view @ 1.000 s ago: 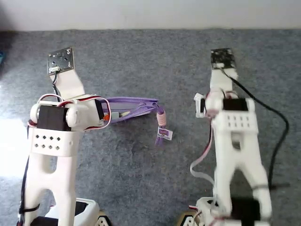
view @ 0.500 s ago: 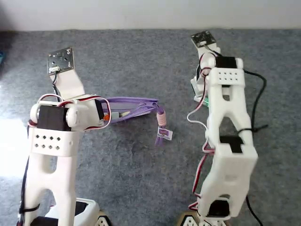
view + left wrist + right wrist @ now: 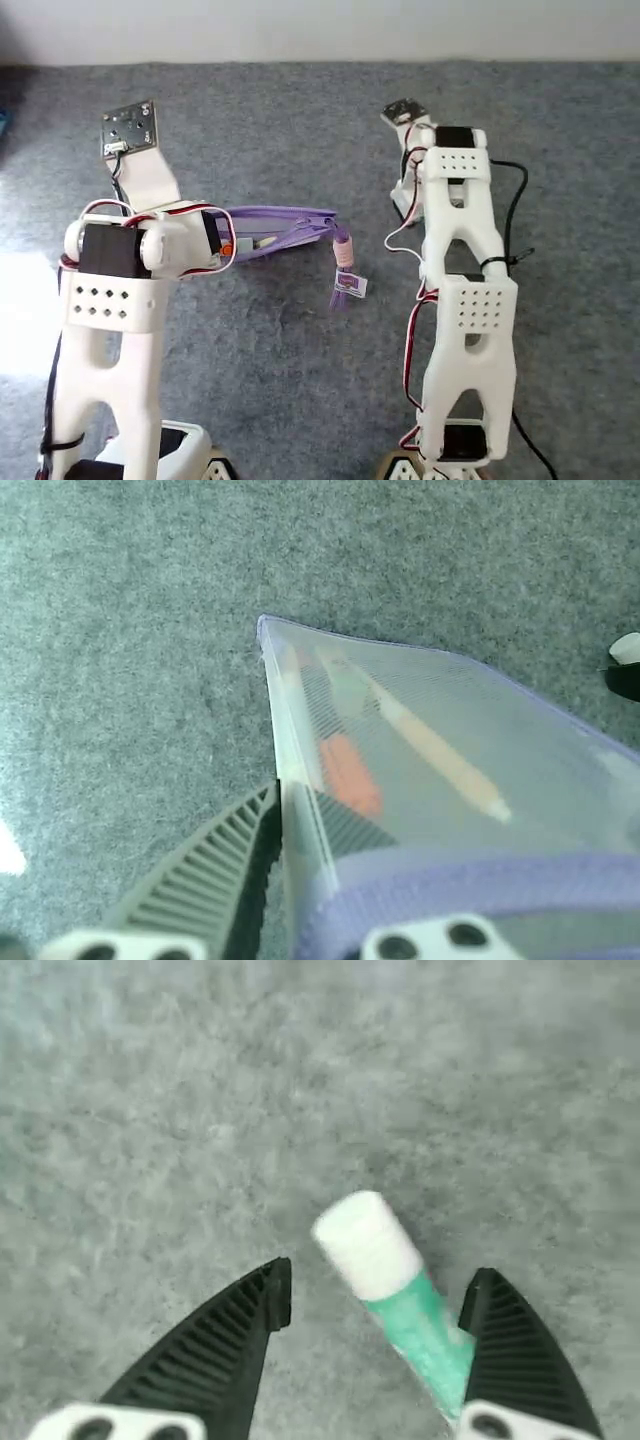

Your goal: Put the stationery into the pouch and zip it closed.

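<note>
A translucent pouch (image 3: 430, 750) with a purple zipper band holds an orange item (image 3: 350, 775) and a beige pen (image 3: 430, 750). My left gripper (image 3: 300, 815) is shut on the pouch's side edge, one ribbed finger (image 3: 215, 865) outside it. In the high view the pouch (image 3: 285, 220) lies between the arms, its pink zipper pull and tag (image 3: 346, 270) trailing toward the right arm. My right gripper (image 3: 385, 1280) is open just above the carpet, its fingers on either side of a green glue stick (image 3: 420, 1325) with a white cap.
Grey carpet (image 3: 260, 110) covers the whole table. The right arm (image 3: 455, 250) stretches out over the table's right half, right of the pouch. The left arm (image 3: 130, 260) stands at the left. A pale wall runs along the far edge.
The right arm has stretched forward and swung left, bringing its wrist down over the carpet. The left arm and the pouch have not moved.
</note>
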